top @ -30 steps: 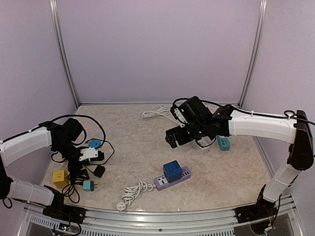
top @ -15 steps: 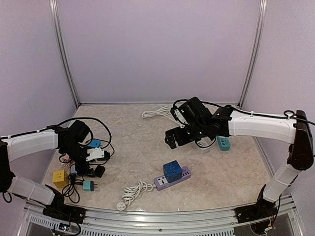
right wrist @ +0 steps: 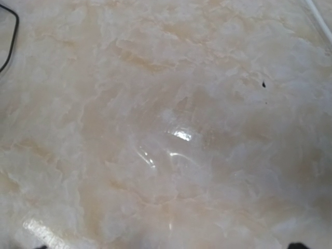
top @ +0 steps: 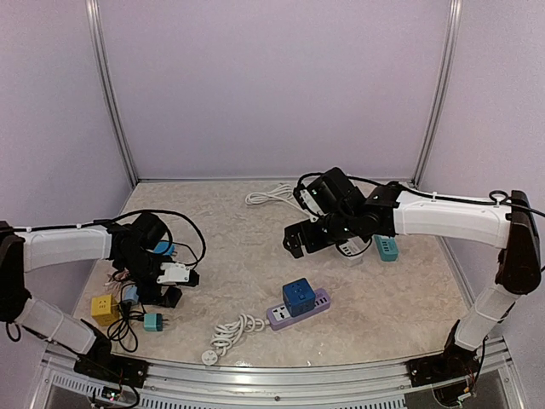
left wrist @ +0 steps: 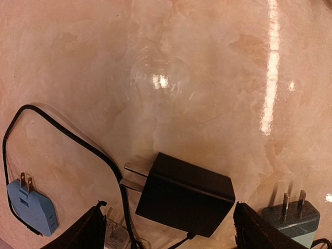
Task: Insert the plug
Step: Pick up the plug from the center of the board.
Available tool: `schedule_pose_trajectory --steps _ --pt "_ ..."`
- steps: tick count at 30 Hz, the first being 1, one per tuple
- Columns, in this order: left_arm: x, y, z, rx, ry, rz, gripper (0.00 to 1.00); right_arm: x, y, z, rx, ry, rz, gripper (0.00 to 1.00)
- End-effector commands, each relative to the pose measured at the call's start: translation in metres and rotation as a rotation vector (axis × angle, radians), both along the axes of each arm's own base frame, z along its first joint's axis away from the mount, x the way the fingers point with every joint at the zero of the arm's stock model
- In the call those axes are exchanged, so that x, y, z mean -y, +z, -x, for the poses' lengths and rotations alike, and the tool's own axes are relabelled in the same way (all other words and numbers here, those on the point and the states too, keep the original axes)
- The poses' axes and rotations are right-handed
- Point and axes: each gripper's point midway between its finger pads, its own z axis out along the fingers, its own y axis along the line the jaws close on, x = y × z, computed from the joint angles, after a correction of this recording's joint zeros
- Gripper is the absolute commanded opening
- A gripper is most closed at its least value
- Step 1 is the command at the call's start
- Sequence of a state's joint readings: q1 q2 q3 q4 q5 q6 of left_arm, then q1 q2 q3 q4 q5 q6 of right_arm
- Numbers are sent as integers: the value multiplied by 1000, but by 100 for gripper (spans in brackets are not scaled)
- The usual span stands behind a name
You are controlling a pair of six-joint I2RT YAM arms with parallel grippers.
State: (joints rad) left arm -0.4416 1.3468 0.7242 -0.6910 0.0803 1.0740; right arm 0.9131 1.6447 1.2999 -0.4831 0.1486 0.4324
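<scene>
The black plug (left wrist: 184,194) lies flat on the counter (top: 247,256), well to the left of the strip (top: 300,310). Its two prongs point sideways in the wrist camera's view. The left fingers (left wrist: 253,232) stand wide apart, one on each side of its body. They hold nothing yet and look lined up to close on the plug's prong end and back end. That grip would put a finger against the prongs.

A black cord (left wrist: 62,135) runs close past the prongs and down by one finger, so closing could pinch it as well. A blue plug (left wrist: 31,207) and a teal plug (left wrist: 290,215) lie just outside the fingers. Both sit farther from the strip than the open counter between.

The right fingers (top: 295,242) hang above bare counter, beyond the strip and a little to its left. They are fully spread and empty, probably waiting until the strip needs steadying. A blue cube (top: 297,296) already fills part of the strip's top. The free sockets seem to be at the strip's two ends, though they are too small to make out.
</scene>
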Motion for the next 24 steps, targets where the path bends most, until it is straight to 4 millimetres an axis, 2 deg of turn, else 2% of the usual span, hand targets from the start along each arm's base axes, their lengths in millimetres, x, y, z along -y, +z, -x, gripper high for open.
schedule_pose_trajectory --steps 1,11,14,18,24 --pt "4 -6 8 -11 -145 -36 82 3 -5 0 -28 -8 10 100" --pt "7 -16 3 -61 -189 -59 80 0 -8 0 -40 -2 14 100" --pt "9 -15 2 -59 -190 -53 77 1 -11 1 -43 -4 21 100" --pt "9 -15 2 -61 -188 -52 68 1 -11 0 -41 -3 22 100" --pt "8 -14 4 -77 -182 -56 48 0 -12 0 -42 3 26 100"
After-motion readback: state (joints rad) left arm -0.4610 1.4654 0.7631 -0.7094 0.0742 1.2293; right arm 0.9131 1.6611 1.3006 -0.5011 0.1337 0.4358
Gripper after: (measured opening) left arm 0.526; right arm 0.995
